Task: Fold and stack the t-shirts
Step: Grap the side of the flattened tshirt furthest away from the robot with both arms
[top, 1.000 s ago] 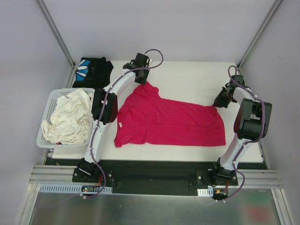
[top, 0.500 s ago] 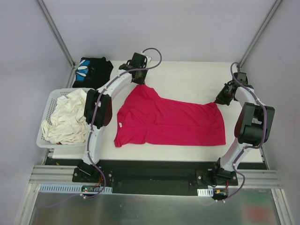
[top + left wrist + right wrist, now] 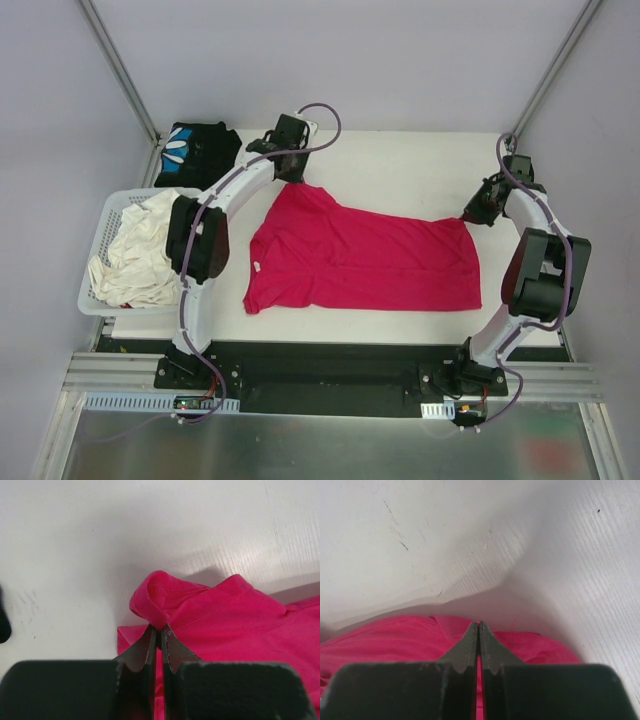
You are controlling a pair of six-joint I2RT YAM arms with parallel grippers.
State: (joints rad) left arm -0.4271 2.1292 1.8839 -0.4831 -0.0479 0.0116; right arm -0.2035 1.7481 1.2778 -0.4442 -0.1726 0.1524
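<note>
The magenta-red t-shirt (image 3: 360, 260) lies spread across the middle of the white table, its far edge drawn up at both ends. My left gripper (image 3: 297, 178) is shut on the shirt's far left corner, where a sleeve hem (image 3: 160, 602) bunches over the fingertips. My right gripper (image 3: 467, 213) is shut on the far right corner, and red cloth (image 3: 395, 637) runs under the closed tips. The black t-shirt with a blue-and-white print (image 3: 197, 152) sits folded at the far left corner of the table.
A white lattice basket (image 3: 100, 237) with pale cloth in it stands at the left edge beside the left arm. Metal frame posts (image 3: 120, 70) rise at the back corners. Bare white table (image 3: 400, 160) lies beyond the red shirt.
Both grippers have moved up a little. The left arm has bent more.
</note>
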